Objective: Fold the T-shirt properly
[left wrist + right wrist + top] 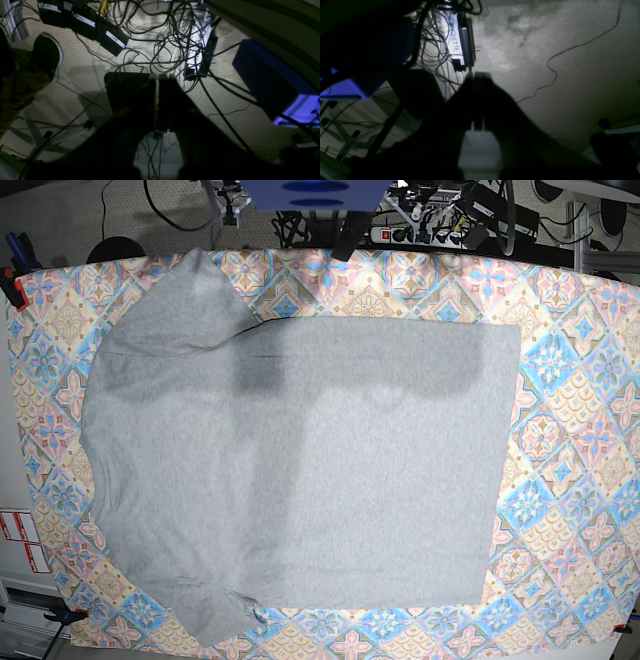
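Grey heather cotton T-shirt (300, 470) lay flat, plain side up, on the patterned table (570, 380); soft and limp, I judged, best pinched at a sleeve, both end effectors (158, 78) (479, 74) clenched empty.

Lying tangled on beige carpet (82, 75): black cables (160, 30); covering table: patterned tablecloth (570, 480); glowing: blue light (302, 110).

left gripper (158, 77): jaws pressed together, empty | right gripper (478, 75): jaws pressed together, empty
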Controlling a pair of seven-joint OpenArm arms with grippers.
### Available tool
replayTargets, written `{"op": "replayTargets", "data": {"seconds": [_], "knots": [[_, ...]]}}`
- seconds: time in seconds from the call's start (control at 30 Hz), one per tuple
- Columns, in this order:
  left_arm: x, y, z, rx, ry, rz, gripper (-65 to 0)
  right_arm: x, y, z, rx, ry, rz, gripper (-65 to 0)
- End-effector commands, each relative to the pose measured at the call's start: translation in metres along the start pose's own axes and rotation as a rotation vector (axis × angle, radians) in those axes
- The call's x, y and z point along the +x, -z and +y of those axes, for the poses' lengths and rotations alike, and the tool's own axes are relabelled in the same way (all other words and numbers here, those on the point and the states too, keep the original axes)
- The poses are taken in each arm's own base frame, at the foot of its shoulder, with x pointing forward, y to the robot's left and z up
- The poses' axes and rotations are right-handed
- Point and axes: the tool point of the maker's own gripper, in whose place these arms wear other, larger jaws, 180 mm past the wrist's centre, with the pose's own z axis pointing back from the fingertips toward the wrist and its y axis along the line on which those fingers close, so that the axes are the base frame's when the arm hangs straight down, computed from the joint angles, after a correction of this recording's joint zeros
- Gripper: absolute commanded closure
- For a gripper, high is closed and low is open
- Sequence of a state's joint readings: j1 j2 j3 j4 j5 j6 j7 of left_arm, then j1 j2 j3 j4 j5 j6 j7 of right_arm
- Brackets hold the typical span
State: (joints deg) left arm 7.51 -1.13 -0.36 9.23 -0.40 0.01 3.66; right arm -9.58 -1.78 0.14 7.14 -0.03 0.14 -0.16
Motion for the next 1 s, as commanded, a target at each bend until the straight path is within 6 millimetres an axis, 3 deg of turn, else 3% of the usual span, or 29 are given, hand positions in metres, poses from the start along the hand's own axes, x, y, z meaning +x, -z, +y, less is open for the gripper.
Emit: {"op": "replayTargets", "data": {"seconds": [0.0, 0.63, 0.97], "knots": [[-0.004, 0.0, 0.004, 0.008, 0.0, 0.007, 0.0, -0.005, -0.001, 0.001, 0.003, -0.001, 0.006, 0.0], [-0.004, 0.0, 0.005, 0.01, -0.001, 0.005, 0.0, -0.007, -0.001, 0.001, 0.002, 0.002, 0.006, 0.0], [-0.017, -0.004, 0.008, 0.014, 0.002, -0.006, 0.0, -0.008, -0.001, 0.001, 0.002, 0.0, 0.006, 0.0]]}}
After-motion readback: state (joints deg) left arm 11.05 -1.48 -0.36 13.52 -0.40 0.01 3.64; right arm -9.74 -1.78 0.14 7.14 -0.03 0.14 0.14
